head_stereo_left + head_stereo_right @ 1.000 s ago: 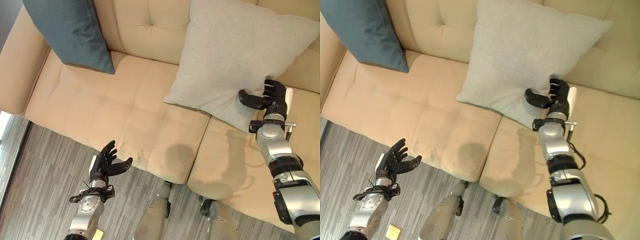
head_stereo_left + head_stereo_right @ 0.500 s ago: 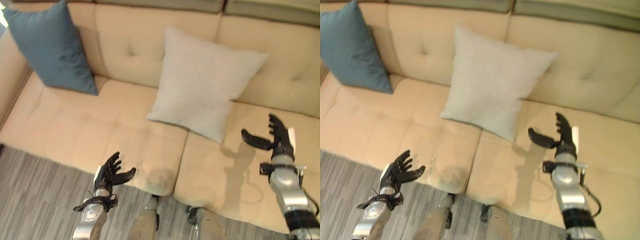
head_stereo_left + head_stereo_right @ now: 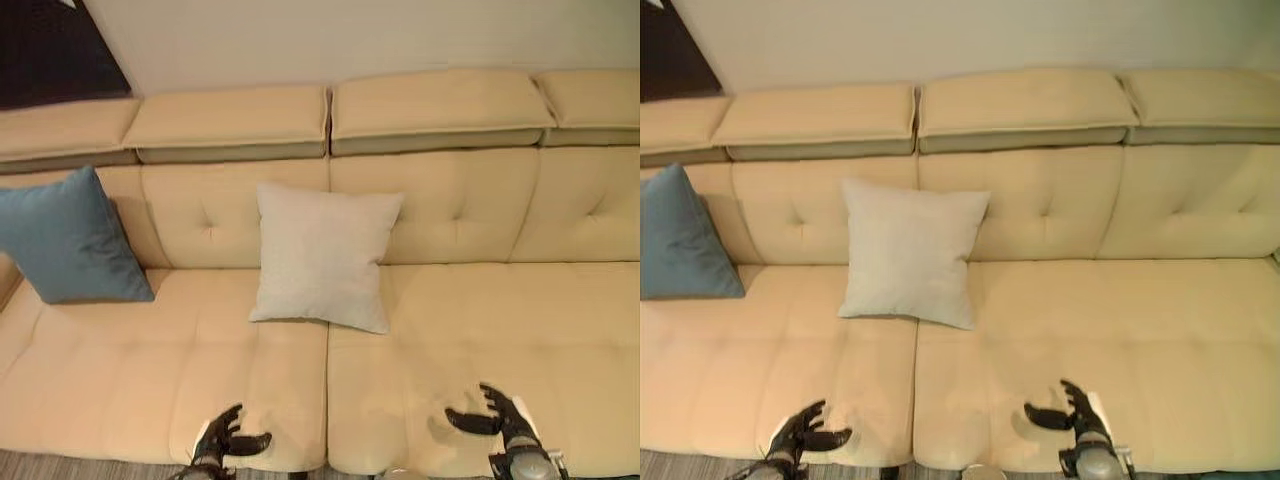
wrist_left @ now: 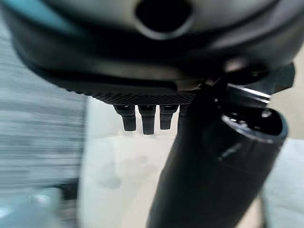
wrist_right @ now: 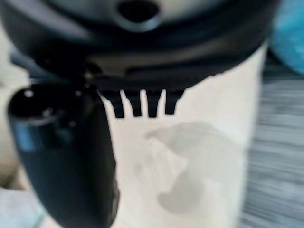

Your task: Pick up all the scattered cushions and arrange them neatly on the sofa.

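A light grey cushion (image 3: 322, 255) leans upright against the beige sofa's backrest (image 3: 450, 205), near the middle. A blue cushion (image 3: 70, 238) leans against the backrest at the sofa's left end. My left hand (image 3: 222, 441) hovers open and empty over the front edge of the left seat. My right hand (image 3: 497, 420) is open and empty over the front of the right seat, well below the grey cushion. In the wrist views the left fingers (image 4: 145, 118) and right fingers (image 5: 142, 104) stick out straight with nothing between them.
The sofa seat (image 3: 480, 330) to the right of the grey cushion is bare and wide. Padded headrest sections (image 3: 430, 105) run along the top below a pale wall. A dark panel (image 3: 50, 50) sits at the upper left.
My right hand has let go of the grey cushion, which now stands against the backrest. The camera has pulled back and tilted up, so both hands show low in the picture.
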Available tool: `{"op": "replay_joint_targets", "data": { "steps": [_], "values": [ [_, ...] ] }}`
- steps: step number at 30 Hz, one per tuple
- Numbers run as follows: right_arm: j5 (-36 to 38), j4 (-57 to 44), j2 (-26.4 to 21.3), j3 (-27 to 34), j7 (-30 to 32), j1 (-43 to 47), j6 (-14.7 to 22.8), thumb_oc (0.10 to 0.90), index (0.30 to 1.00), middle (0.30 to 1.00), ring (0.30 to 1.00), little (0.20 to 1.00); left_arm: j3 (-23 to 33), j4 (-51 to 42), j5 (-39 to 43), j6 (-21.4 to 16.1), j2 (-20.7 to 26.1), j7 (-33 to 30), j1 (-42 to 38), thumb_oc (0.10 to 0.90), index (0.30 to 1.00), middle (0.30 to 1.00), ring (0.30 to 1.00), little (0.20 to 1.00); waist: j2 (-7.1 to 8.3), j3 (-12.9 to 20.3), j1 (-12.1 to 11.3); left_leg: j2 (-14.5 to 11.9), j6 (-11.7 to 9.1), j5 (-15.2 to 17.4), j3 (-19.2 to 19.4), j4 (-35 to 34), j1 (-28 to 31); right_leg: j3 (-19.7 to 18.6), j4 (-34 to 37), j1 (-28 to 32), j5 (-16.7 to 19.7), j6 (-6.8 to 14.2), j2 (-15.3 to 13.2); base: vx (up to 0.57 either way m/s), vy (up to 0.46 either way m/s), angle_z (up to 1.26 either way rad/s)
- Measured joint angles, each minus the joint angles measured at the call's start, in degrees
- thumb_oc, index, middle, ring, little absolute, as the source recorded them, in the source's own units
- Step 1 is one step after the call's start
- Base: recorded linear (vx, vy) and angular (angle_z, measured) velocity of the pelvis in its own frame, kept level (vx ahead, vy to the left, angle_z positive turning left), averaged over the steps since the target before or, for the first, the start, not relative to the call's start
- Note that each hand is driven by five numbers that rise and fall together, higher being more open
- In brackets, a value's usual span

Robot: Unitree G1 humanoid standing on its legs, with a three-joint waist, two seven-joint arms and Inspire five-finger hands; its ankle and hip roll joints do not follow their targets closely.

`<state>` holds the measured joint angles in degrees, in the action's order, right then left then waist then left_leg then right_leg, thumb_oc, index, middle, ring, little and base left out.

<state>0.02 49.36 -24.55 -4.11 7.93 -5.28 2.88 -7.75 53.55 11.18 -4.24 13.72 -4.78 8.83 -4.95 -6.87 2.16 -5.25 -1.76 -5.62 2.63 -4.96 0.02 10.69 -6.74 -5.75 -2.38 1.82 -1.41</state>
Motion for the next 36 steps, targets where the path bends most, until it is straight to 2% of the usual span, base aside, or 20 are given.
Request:
{"op": "replay_joint_targets", "data": {
  "steps": [5, 7, 9, 10, 11, 12, 13, 15, 18, 20, 21, 22, 23, 26, 28, 30, 32, 34, 35, 36],
  "values": [
    [0.0, 3.9, 0.9, -0.9, -0.2, -1.0, -0.1, 0.800, 0.900, 0.900, 0.900, 0.900, -0.2, 2.9, -1.3, 0.8, -0.3, -0.9, 0.9, 0.800, 0.900, 0.900, 0.900, 0.900, -0.10, 0.1, -0.1, -0.8, 0.5, 0.3, -0.2, 1.5, -0.7, 0.2, -0.7, -0.2, -0.2, -0.3, 0.7, -0.19, -0.045, 0.02],
    [0.0, 4.2, 0.9, -1.1, -0.1, -0.9, -0.1, 0.800, 0.900, 0.900, 0.900, 0.900, -0.2, 2.7, -1.2, 0.6, -0.4, -1.1, 0.9, 0.800, 0.900, 0.900, 0.900, 0.900, 0.16, -0.1, -0.1, -0.7, -0.4, -0.3, -0.2, 4.0, -2.7, 0.1, -2.7, -1.9, -0.7, -1.3, 0.8, -0.26, 0.003, 0.10],
    [0.0, 4.5, 0.9, -1.0, 0.0, 0.0, -0.1, 0.800, 0.900, 0.900, 0.900, 0.900, -0.4, 2.7, -1.2, 0.6, -0.5, -1.3, -1.1, 0.800, 0.900, 0.900, 0.900, 0.900, 1.27, -1.2, 0.0, 0.3, -2.3, -1.4, 0.3, 5.8, -5.4, 1.3, -4.5, -4.9, -0.7, -3.5, -1.0, -0.23, 0.023, 0.13],
    [0.0, 5.6, 1.1, -1.3, 0.1, 0.7, 0.0, 0.800, 0.900, 0.900, 0.900, 0.900, -0.5, 2.9, -1.2, 0.6, -0.5, -1.4, -1.8, 0.800, 0.900, 0.900, 0.900, 0.900, 2.25, -1.6, 0.2, 1.3, -1.9, -0.2, 0.4, 7.7, -5.6, 1.6, -4.5, -4.8, 0.1, -5.2, -2.2, -0.16, 0.034, -0.08],
    [0.0, 6.5, 1.4, -1.9, 0.4, 2.0, -0.2, 0.800, 0.900, 0.900, 0.900, 0.900, -0.5, 2.8, -1.2, 0.5, -0.6, -1.4, -2.5, 0.800, 0.900, 0.900, 0.900, 0.900, 4.36, -2.4, 0.0, 3.9, -1.3, 4.3, 0.3, 13.6, -5.4, 1.2, -3.7, -4.3, 0.7, -5.3, -4.3, -0.16, 0.056, -0.13],
    [-0.1, 6.4, 1.3, -2.2, 0.5, 2.8, -0.1, 0.800, 0.900, 0.900, 0.900, 0.900, -0.5, 2.8, -1.2, 0.5, -0.7, -1.4, -2.8, 0.800, 0.900, 0.900, 0.900, 0.900, 4.83, -2.5, 0.1, 5.2, -1.3, 6.2, 0.0, 16.2, -4.6, 1.1, -2.5, -3.8, 1.1, -5.3, -5.0, -0.23, 0.093, -0.35],
    [-0.3, 6.7, 1.3, -2.3, 0.6, 3.2, -0.1, 0.800, 0.900, 0.900, 0.900, 0.900, -0.4, 2.8, -1.1, 0.3, -1.1, -1.9, -2.9, 0.800, 0.900, 0.900, 0.900, 0.900, 5.13, -2.3, 0.2, 6.0, -1.1, 9.6, -1.0, 20.8, -2.4, -0.2, -0.6, -3.3, 3.5, -4.8, -5.0, -0.20, 0.100, -0.29],
    [-1.2, 6.5, 1.4, -2.5, 1.1, 4.1, -0.1, 0.800, 0.900, 0.900, 0.900, 0.900, -0.5, 2.9, -1.1, 0.3, -1.6, -2.1, -3.4, 0.800, 0.900, 0.900, 0.900, 0.900, 4.48, -2.1, 1.6, 6.0, -0.7, 11.6, -2.4, 19.6, 1.1, -0.2, 0.8, -3.2, 5.0, -4.3, -4.2, -0.19, 0.100, -0.08],
    [-2.2, 7.3, 1.4, -2.8, 1.2, 5.4, -0.2, 0.800, 0.900, 0.900, 0.900, 0.900, -1.2, 2.6, -1.2, 0.0, -2.3, -2.2, -5.4, 0.800, 0.900, 0.900, 0.900, 0.900, 3.21, -1.5, 1.9, 5.5, 0.6, 13.1, -3.0, 10.1, 4.9, -0.2, 0.6, -5.7, 7.6, -2.8, -2.9, -0.25, 0.125, -0.08],
    [-2.5, 10.2, 2.7, -2.9, 1.3, 7.4, -0.4, 0.800, 0.900, 0.900, 0.900, 0.900, -1.1, 3.6, -1.2, -0.5, -2.0, -2.3, -7.9, 0.800, 0.900, 0.900, 0.900, 0.900, 5.23, -2.3, 1.8, 6.9, 1.6, 11.6, -2.8, 6.4, 5.4, -0.9, -0.2, -7.9, 9.7, -2.0, -4.3, -0.32, 0.150, -0.11],
    [-3.2, 11.2, 3.5, -3.3, 1.4, 8.3, -0.8, 0.800, 0.900, 0.900, 0.900, 0.900, -1.3, 4.5, -1.2, -0.5, -2.0, -2.4, -8.9, 0.800, 0.900, 0.900, 0.900, 0.900, 6.86, -2.6, 1.8, 8.7, 2.4, 10.8, -2.4, 6.3, 4.7, -1.6, 0.7, -8.6, 10.4, 0.0, -5.6, -0.30, 0.117, -0.11],
    [-3.5, 11.3, 3.7, -3.5, 1.4, 8.2, -0.8, 0.800, 0.900, 0.900, 0.900, 0.900, -1.3, 4.5, -1.2, -0.5, -2.1, -2.4, -9.0, 0.800, 0.900, 0.900, 0.900, 0.900, 7.12, -2.7, 1.8, 9.1, 2.7, 10.7, -2.1, 6.3, 4.5, -1.8, 1.0, -8.7, 10.7, 0.6, -6.1, -0.27, 0.080, -0.24],
    [-4.1, 11.3, 4.2, -4.4, 1.4, 8.0, -0.8, 0.800, 0.900, 0.900, 0.900, 0.900, -1.1, 4.9, -1.2, -0.5, -2.0, -2.5, -8.3, 0.800, 0.900, 0.900, 0.900, 0.900, 7.88, -3.1, 1.7, 10.3, 3.6, 10.1, -0.9, 6.4, 4.4, -1.5, 2.6, -8.8, 11.2, 2.5, -7.6, -0.17, 0.032, -0.35],
    [-4.6, 11.5, 6.3, -4.7, 1.2, 7.6, -0.9, 0.800, 0.900, 0.900, 0.900, 0.900, -1.0, 6.2, -1.8, -0.5, -0.8, -2.7, -6.5, 0.800, 0.900, 0.900, 0.900, 0.900, 8.30, -3.5, 1.5, 10.9, 4.7, 8.8, 1.3, 6.2, 3.6, 0.6, 4.8, -8.7, 9.9, 6.2, -8.5, -0.35, 0.023, -0.33],
    [-5.5, 13.5, 7.9, -5.5, 1.0, 7.6, -1.1, 0.800, 0.900, 0.900, 0.900, 0.900, -0.8, 7.4, -2.1, -0.3, 0.5, -3.2, -6.0, 0.800, 0.900, 0.900, 0.900, 0.900, 8.94, -4.2, 0.2, 10.7, 5.3, 8.4, 3.2, 6.5, 3.6, 2.2, 2.8, -9.2, 9.7, 7.4, -9.5, -0.31, 0.025, -0.36],
    [-5.7, 15.1, 8.1, -5.5, 1.0, 7.6, -1.6, 0.800, 0.900, 0.900, 0.900, 0.900, -0.2, 7.2, -2.2, -0.3, 0.4, -3.5, -5.5, 0.800, 0.900, 0.900, 0.900, 0.900, 6.98, -5.0, -1.6, 8.2, 5.7, 7.7, 4.9, 5.6, 3.9, 3.1, -6.1, -10.7, 7.1, 7.6, -8.0, -0.14, 0.014, -0.35],
    [-5.7, 16.2, 7.7, -5.4, 1.0, 8.3, -1.8, 0.800, 0.900, 0.900, 0.900, 0.900, 0.3, 8.4, -2.3, -0.3, 0.6, -3.5, -5.2, 0.800, 0.900, 0.900, 0.900, 0.900, 6.03, -5.0, -1.7, 6.5, 5.3, 6.6, 4.5, 4.6, 3.4, 1.3, -17.3, -10.4, 0.5, 8.2, -7.7, -0.13, -0.031, -0.05],
    [-5.7, 16.7, 7.6, -5.5, 1.1, 8.8, -1.7, 0.800, 0.900, 0.900, 0.900, 0.900, 0.3, 9.8, -2.4, -0.1, 0.8, -3.4, -5.1, 0.800, 0.900, 0.900, 0.900, 0.900, 6.10, -5.1, -2.0, 5.7, 4.9, 5.9, 4.9, 4.5, 3.3, -0.1, -20.7, -7.8, -4.5, 8.0, -7.8, -0.13, -0.120, -0.08],
    [-5.7, 17.0, 7.6, -5.5, 1.1, 8.7, -1.7, 0.800, 0.900, 0.900, 0.900, 0.900, 0.0, 10.7, -2.4, 0.0, 0.6, -3.4, -5.3, 0.800, 0.900, 0.900, 0.900, 0.900, 5.37, -5.0, -2.7, 4.1, 4.3, 5.5, 5.4, 4.3, 3.0, -0.2, -22.4, -5.4, -7.5, 8.7, -7.9, -0.05, -0.199, -0.21],
    [-5.7, 17.2, 7.7, -5.6, 1.1, 8.8, -1.7, 0.800, 0.900, 0.900, 0.900, 0.900, -0.2, 10.6, -2.5, 0.1, 0.7, -3.4, -5.4, 0.800, 0.900, 0.900, 0.900, 0.900, 5.41, -4.8, -3.7, 3.6, 3.5, 5.5, 5.3, 4.4, 2.7, 0.1, -19.4, -3.2, -7.6, 9.2, -8.0, -0.02, -0.215, -0.31]
  ]
}}
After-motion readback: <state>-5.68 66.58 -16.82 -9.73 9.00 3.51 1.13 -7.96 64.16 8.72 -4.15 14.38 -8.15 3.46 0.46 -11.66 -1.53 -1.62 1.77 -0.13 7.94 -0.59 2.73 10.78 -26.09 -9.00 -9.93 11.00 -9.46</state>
